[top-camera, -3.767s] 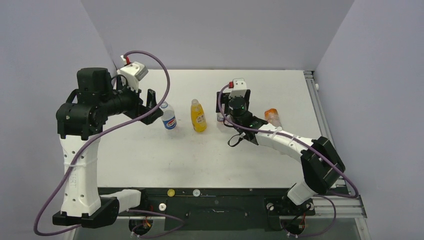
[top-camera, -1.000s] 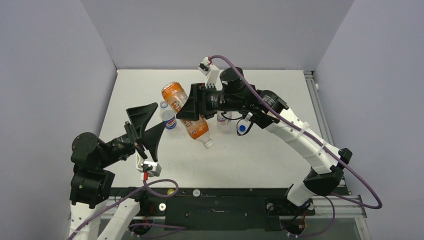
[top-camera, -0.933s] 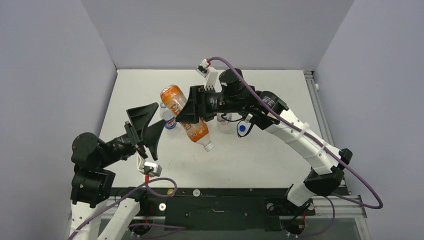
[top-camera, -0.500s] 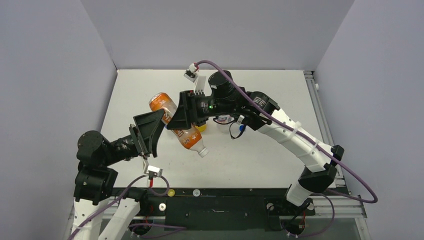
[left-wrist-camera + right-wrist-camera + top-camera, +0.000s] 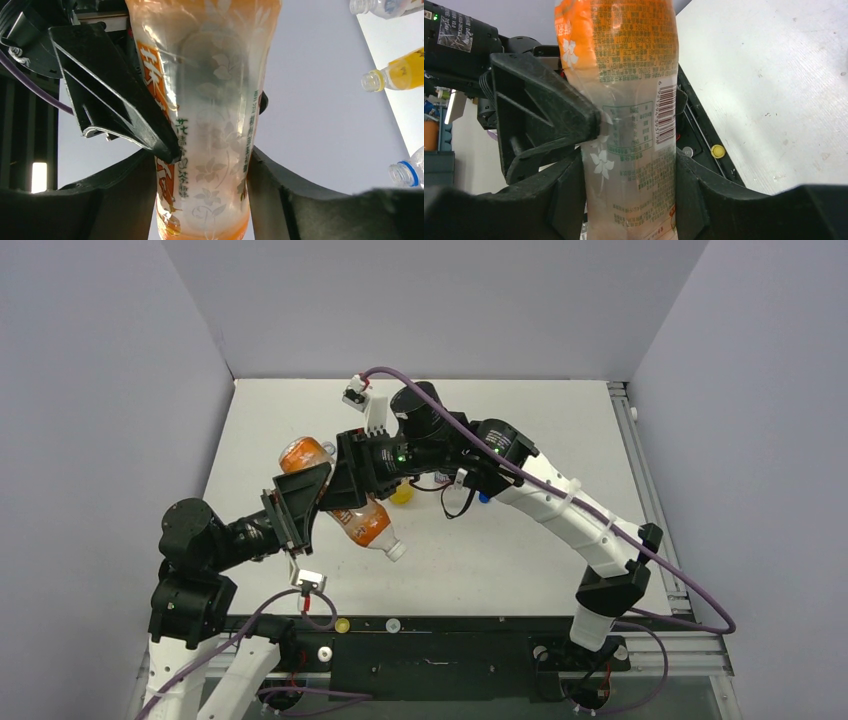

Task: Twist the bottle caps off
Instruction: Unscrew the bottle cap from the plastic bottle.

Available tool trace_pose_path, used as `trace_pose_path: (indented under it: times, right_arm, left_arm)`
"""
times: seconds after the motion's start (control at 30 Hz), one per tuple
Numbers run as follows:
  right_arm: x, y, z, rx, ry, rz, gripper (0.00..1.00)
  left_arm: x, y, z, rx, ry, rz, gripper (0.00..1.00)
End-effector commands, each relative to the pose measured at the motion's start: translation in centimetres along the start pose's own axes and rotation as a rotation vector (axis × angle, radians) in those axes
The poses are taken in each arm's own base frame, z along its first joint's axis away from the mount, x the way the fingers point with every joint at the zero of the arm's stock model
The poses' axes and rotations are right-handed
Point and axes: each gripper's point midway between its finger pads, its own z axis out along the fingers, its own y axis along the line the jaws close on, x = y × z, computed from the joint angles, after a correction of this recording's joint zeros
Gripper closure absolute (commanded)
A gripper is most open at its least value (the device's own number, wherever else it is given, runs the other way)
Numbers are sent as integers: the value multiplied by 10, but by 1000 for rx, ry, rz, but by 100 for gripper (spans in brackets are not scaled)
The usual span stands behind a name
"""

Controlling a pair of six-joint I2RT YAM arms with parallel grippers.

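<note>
- Left gripper point(image 5: 202, 165): fingers pressed against both sides of the orange bottle's lower body, near its base. It reaches in from the near left.
- Orange bottle point(image 5: 365, 525): held in the air above the table point(image 5: 500, 560) and tilted. The base points up and to the far left, the neck down toward the near edge. Both grippers grip it, just beside each other.
- Whitish cap point(image 5: 396, 552): on the neck of the orange bottle, at its lowest end, with neither gripper touching it.
- Right gripper point(image 5: 629, 160): fingers pinch the bottle's labelled middle from both sides, between the left gripper and the neck.
- Yellow juice bottle point(image 5: 397, 75): on the table with its neck open. In the top view it is mostly hidden under the right arm.
- Water bottle point(image 5: 380, 5) and Pepsi bottle point(image 5: 407, 172): also on the table, at the edge of the left wrist view, with both necks open.
- Yellow cap point(image 5: 342, 625): lies loose on the black rail point(image 5: 450, 640) at the table's near edge, with a small whitish round piece point(image 5: 393, 624) near it to the right.
</note>
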Motion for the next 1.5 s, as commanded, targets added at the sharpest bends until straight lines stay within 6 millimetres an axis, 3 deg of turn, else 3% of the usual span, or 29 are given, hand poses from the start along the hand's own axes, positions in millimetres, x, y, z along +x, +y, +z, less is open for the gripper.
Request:
trace_pose_path:
  times: [0.0,0.1,0.13,0.2,0.33,0.4,0.43,0.47,0.5,0.53,0.57,0.6,0.63,0.67,0.73,0.9,1.13,1.47]
  right_arm:
    - [1,17,-7,-41,24,-55,49]
    - [-4,16,-13,-27,4,-75,42]
    - [-8,15,-18,-20,-13,-83,29]
    - [-24,15,-33,1,-74,-105,21]
    - [-69,17,-80,62,-275,-160,19]
    - [-92,13,-110,141,-408,-193,18]
    - [-100,21,-128,143,-470,-216,18]
    - [-104,13,-134,192,-506,-230,18]
    - [-110,26,-155,180,-579,-257,18]
    - [-110,17,-155,226,-597,-271,18]
    - [-114,35,-173,200,-668,-316,18]
    - [-113,27,-172,240,-686,-316,18]
    - [-114,44,-183,204,-731,-355,18]
    - [-114,38,-181,234,-747,-354,18]
    - [-115,49,-184,225,-783,-378,18]
    - [-107,67,-155,226,-754,-458,17]
    - [-105,87,-123,219,-732,-519,25]
    - [-117,93,-109,212,-764,-497,42]
  left_arm:
    - [6,8,-2,-20,32,5,51]
    - [9,10,-3,-33,48,-35,60]
    - [11,9,-3,-35,56,-53,62]
    - [14,13,-5,-70,78,-127,65]
    - [23,14,-11,-117,137,-299,69]
    - [26,14,-15,-153,166,-435,70]
    - [26,15,-17,-169,175,-489,70]
    - [28,14,-20,-192,196,-611,70]
    - [30,11,-20,-197,208,-679,70]
    - [30,6,-23,-206,230,-819,71]
    - [30,6,-24,-210,244,-882,71]
    - [26,-2,-24,-204,249,-1008,71]
    - [26,-2,-24,-214,258,-1072,71]
    - [21,-9,-23,-214,259,-1192,71]
    - [14,-13,-22,-221,254,-1355,72]
    - [-1,-13,-15,-226,209,-1648,72]
    - [-12,-3,-10,-226,127,-1770,72]
    - [-19,-3,-9,-224,87,-1774,73]
